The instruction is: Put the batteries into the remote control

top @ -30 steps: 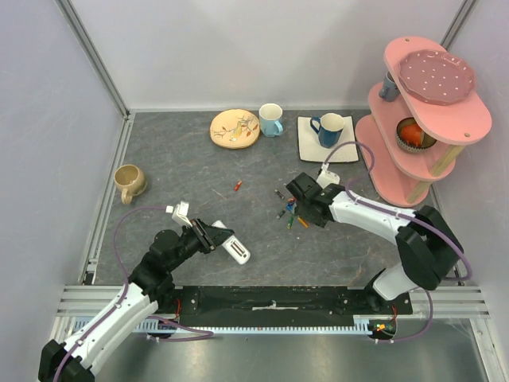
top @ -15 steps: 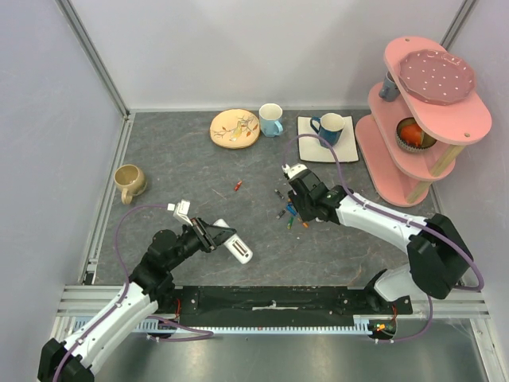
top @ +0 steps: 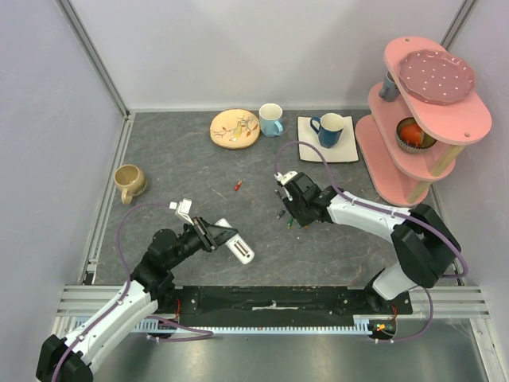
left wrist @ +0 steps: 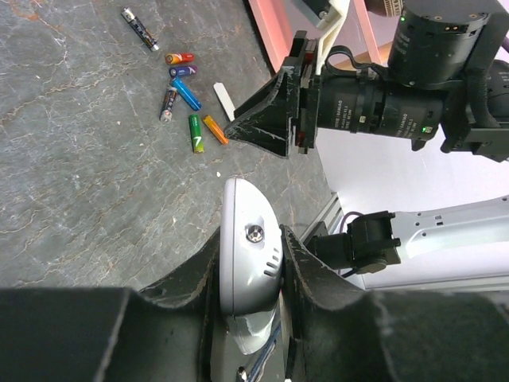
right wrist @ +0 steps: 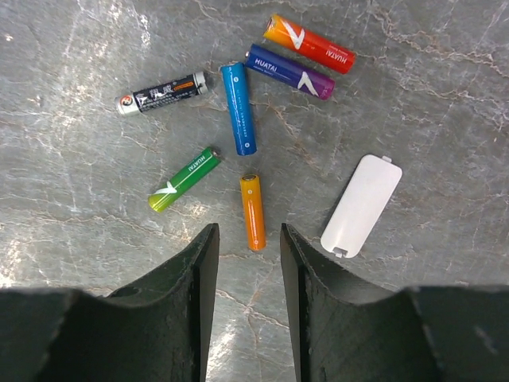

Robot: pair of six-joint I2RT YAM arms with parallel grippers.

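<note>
- I am watching a grey, stone-patterned table (top: pixel 175 159) from above, with both arms reaching inward from its near edge.
- The left gripper (left wrist: pixel 250 239) is clenching the remote control (left wrist: pixel 246 278) by its long sides. The white handset is pointing out past the fingers, left of the table's middle.
- The batteries (left wrist: pixel 184 93) are lying loose in a small cluster near the middle of the table, apart from the remote.
- In the right wrist view I am counting six: a red battery (right wrist: pixel 308 44), a purple battery (right wrist: pixel 289 72), a blue battery (right wrist: pixel 238 107), a dark grey battery (right wrist: pixel 163 93), a green battery (right wrist: pixel 183 179) and an orange battery (right wrist: pixel 253 212).
- The right gripper (right wrist: pixel 248 231) is hanging over this cluster with its jaws parted, grasping nothing. The near end of the orange battery is sitting in the gap between the fingertips.
- I cannot tell whether those fingertips are touching the table.
- A white battery cover (right wrist: pixel 362 205) is lying flat just beside the orange battery.
- A lone red cell (top: pixel 238 185) is lying well apart, to the left of the cluster.
- A tan mug (top: pixel 130 182) is standing by the left wall, and a pink shelf (top: pixel 421 119) is standing at the back right.
</note>
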